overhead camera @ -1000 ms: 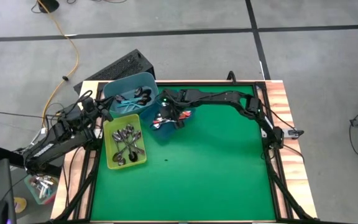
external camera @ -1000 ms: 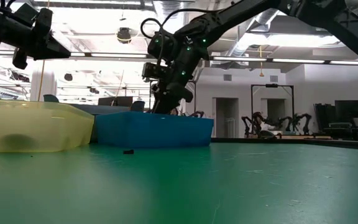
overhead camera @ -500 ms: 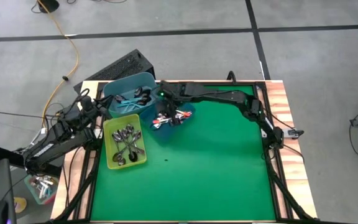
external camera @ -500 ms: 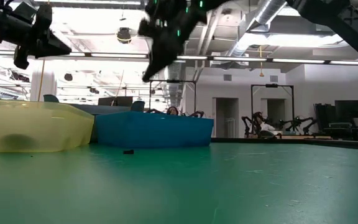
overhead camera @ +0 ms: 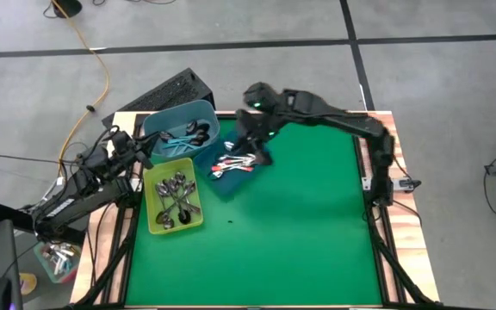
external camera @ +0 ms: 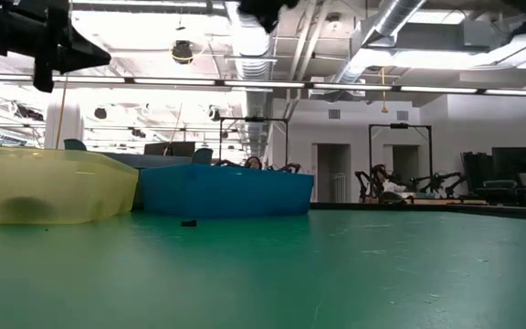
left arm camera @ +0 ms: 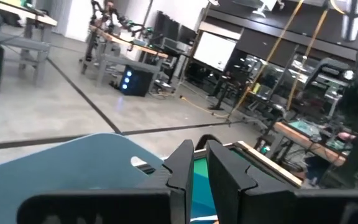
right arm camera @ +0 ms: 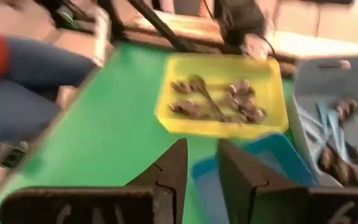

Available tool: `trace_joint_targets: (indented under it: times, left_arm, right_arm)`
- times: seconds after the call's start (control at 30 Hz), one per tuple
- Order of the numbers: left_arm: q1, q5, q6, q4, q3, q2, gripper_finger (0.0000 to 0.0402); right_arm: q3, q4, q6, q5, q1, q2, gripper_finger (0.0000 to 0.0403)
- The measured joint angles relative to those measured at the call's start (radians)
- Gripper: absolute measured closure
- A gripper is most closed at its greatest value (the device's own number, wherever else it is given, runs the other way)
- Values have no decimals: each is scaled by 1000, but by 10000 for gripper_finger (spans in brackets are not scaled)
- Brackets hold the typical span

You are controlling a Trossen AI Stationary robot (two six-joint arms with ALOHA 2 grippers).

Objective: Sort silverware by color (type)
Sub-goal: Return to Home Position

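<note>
Now the right gripper (overhead camera: 259,153) hangs over the blue bin (overhead camera: 231,186), upper middle. Left gripper (overhead camera: 145,153) waits at left. Both are slightly spread, empty

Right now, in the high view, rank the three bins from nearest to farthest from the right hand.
1. Dark blue bin, partly under the right hand, nearest the table's middle.
2. Teal bin, at the table's back-left corner.
3. Yellow bin, along the table's left edge, farthest.
</note>
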Motion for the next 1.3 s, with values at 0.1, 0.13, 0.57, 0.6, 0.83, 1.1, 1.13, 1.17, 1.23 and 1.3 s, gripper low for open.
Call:
trace_joint_targets:
  times: [0.1, 0.13, 0.57, 0.6, 0.83, 1.1, 1.13, 1.17, 1.23, 1.3]
  left_arm:
    - [-7, 32, 8, 3, 0, 0, 372]
    - [-10, 45, 12, 3, 0, 0, 372]
    - [-90, 62, 38, 85, 0, 0, 372]
    - [-97, 60, 44, 87, 0, 0, 372]
    - [-134, 30, 78, 88, 0, 0, 372]
    - [-139, 26, 106, 94, 0, 0, 372]
    - [-139, 28, 113, 94, 0, 0, 372]
    - [-138, 37, 123, 95, 0, 0, 372]
    - [-138, 70, 134, 96, 0, 0, 372]
    - [-138, 112, 138, 99, 0, 0, 372]
  right_arm:
    - [-104, 50, 22, -74, -17, -101, 301]
    - [-153, 73, 30, -91, -20, -141, 301]
    - [-1168, 978, 385, 134, -28, -775, 301]
    - [-1234, 1049, 408, 146, -28, -814, 301]
    - [-1550, 1270, 501, 266, -50, -1094, 301]
    - [-1559, 1053, 512, 303, -176, -1529, 301]
    - [-1558, 1032, 513, 303, -184, -1580, 301]
    - [-1558, 1001, 522, 304, -187, -1625, 301]
    - [-1566, 949, 537, 316, -187, -1712, 301]
    - [-1599, 961, 557, 354, -186, -1779, 301]
